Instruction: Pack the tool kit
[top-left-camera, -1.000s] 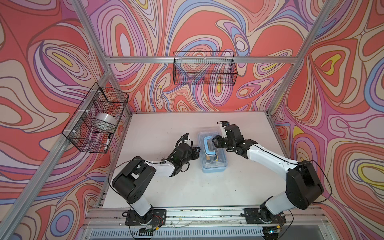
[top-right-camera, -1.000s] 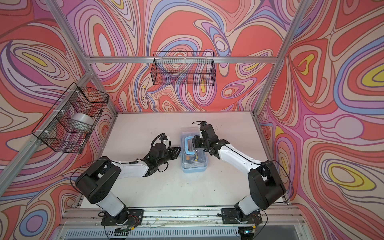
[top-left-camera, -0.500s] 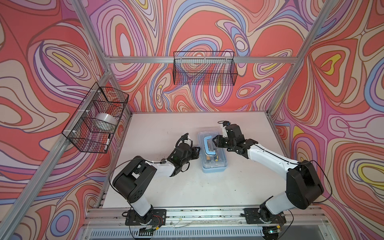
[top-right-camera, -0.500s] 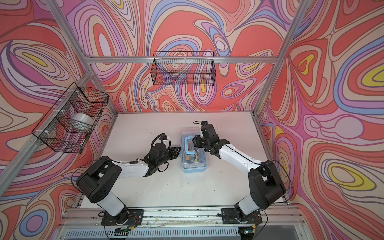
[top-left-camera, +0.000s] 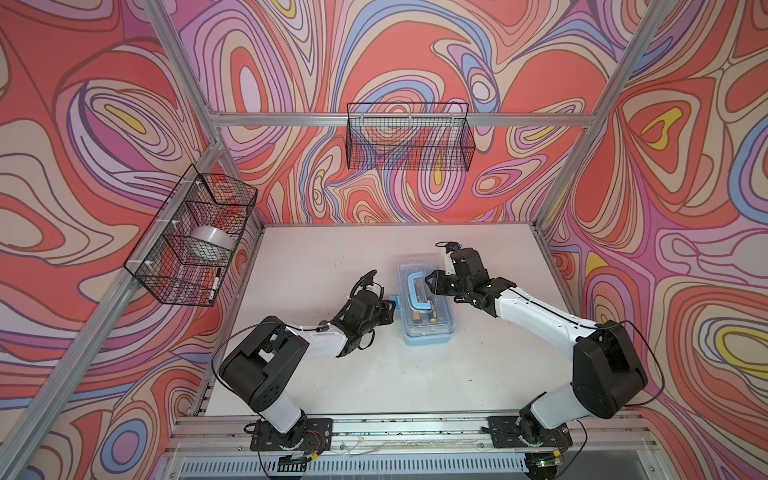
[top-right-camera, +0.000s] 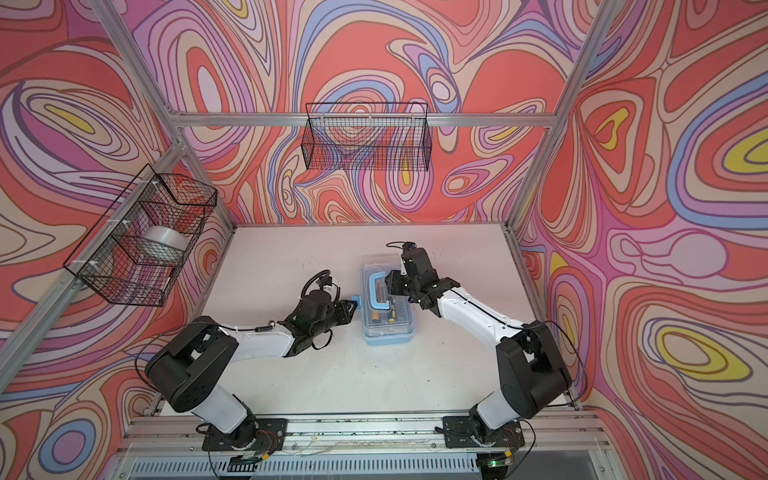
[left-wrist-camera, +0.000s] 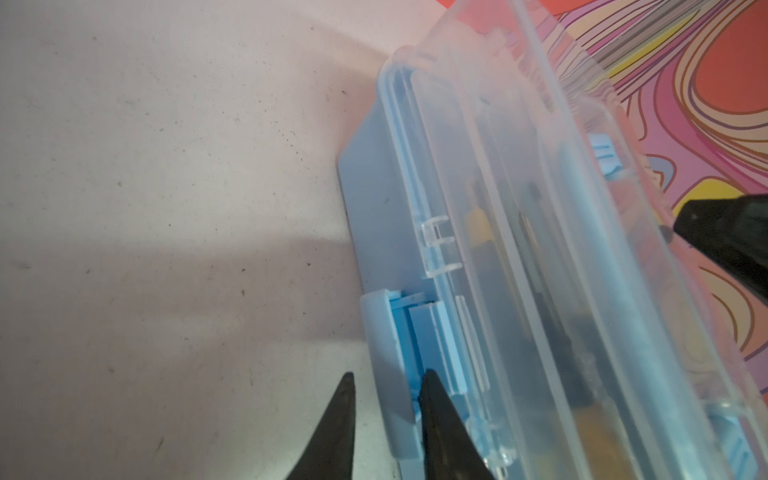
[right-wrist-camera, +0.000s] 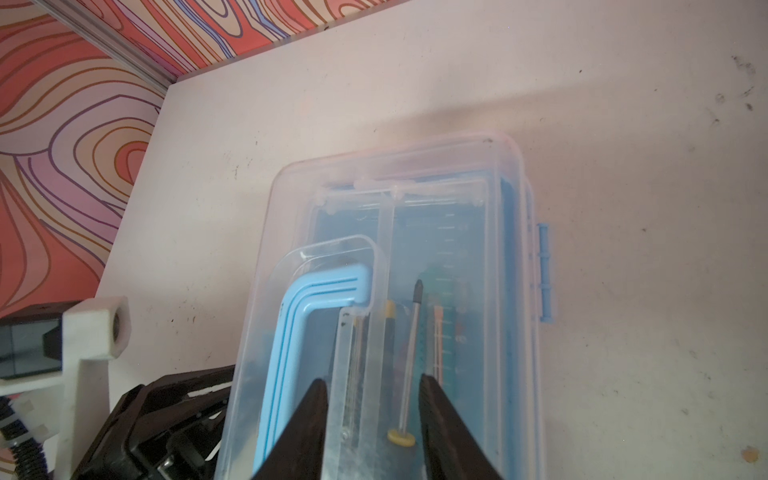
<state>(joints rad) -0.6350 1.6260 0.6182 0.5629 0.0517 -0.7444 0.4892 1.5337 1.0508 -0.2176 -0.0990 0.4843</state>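
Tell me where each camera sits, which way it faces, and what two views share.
Both top views: high on the arm bases' side, looking down at the table; left arm and right arm whole.
Left wrist: low beside the tool box, facing its latch; own fingers either side.
Right wrist: above the lid, looking along the handle; own fingers show.
Shared: both wrist views show the lid.

Both top views: high over near edge, looking down and toward far wall; whole desk in frame, almost same framing. Left wrist view: low, very close, faces right across left side of tool kit; left gripper tips in frame. Right wrist view: close above tool kit, looks along it past right gripper toward desk corner. All share tool kit.
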